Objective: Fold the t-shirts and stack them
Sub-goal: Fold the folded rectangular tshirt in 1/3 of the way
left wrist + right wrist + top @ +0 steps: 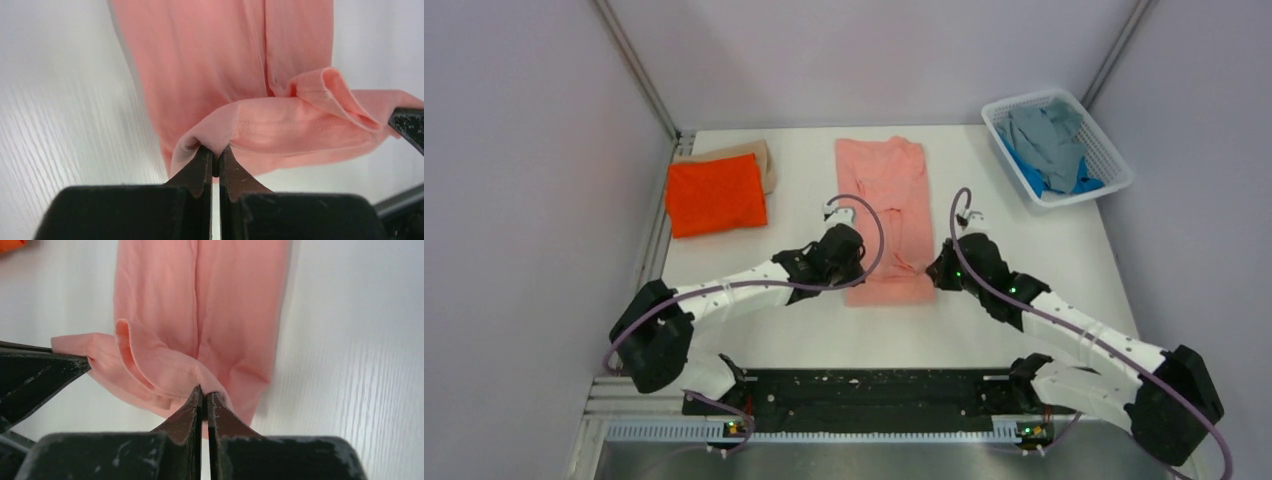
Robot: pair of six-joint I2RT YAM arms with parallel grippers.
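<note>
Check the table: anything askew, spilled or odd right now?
Nothing spilled or damaged. The orange shirt sits skewed on the tan shirt, whose far edge peeks out. The left pincer and right pincer each pinch the near hem of the pink shirt.

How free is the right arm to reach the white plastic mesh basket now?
Probably not yet: its fingers are shut on the near hem of the salmon pink cloth t-shirt. Nothing lies between it and the white mesh basket, so releasing should free it.
</note>
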